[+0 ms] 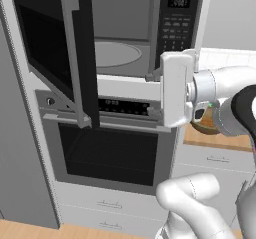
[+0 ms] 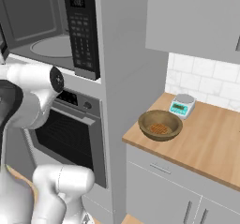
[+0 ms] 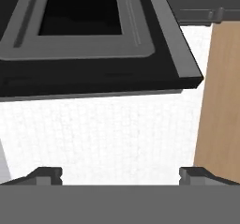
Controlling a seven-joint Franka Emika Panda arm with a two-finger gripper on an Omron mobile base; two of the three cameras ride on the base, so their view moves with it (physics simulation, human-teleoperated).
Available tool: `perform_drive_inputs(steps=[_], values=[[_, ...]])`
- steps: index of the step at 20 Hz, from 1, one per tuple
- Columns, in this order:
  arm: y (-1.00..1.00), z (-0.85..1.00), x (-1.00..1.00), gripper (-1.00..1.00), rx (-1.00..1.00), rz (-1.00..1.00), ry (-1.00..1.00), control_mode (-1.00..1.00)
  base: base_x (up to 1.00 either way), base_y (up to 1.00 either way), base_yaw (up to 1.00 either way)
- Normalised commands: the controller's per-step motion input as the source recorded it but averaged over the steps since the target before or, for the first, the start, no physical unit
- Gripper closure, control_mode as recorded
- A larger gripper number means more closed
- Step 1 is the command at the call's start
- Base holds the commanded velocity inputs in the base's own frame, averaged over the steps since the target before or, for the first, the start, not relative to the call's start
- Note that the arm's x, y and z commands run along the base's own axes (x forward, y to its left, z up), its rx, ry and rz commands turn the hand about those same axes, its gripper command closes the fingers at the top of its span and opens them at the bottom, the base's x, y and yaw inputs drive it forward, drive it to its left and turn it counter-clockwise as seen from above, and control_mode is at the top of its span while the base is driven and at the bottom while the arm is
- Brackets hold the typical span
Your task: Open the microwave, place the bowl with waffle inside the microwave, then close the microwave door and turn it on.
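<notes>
Microwave door (image 1: 57, 53) swung wide, cavity clear, pincer (image 3: 121, 174) spread and empty — bowl with waffle (image 2: 160, 124) near surface (image 2: 211, 143) edge.

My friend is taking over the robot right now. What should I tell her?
Gripper: jaws open, holding nothing, in front of the oven.
Microwave: door swung wide open to the left, turntable bare.
Bowl with waffle: on the wooden counter to the right, beside the scale, apart from it.
Done: door opened.
Left: pick up the bowl, set it on the turntable, shut the door, press the keypad to start.
</notes>
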Motion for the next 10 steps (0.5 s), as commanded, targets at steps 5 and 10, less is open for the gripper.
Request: perform_drive_inputs(steps=[5,10], values=[[0.39,-0.16,0.55,-1.00,0.00,0.19,-0.03,-1.00,0.00,0.00,0.00],[0.35,-0.11,0.54,-1.00,0.00,0.13,-0.08,-1.00,0.00,0.00,0.00]])
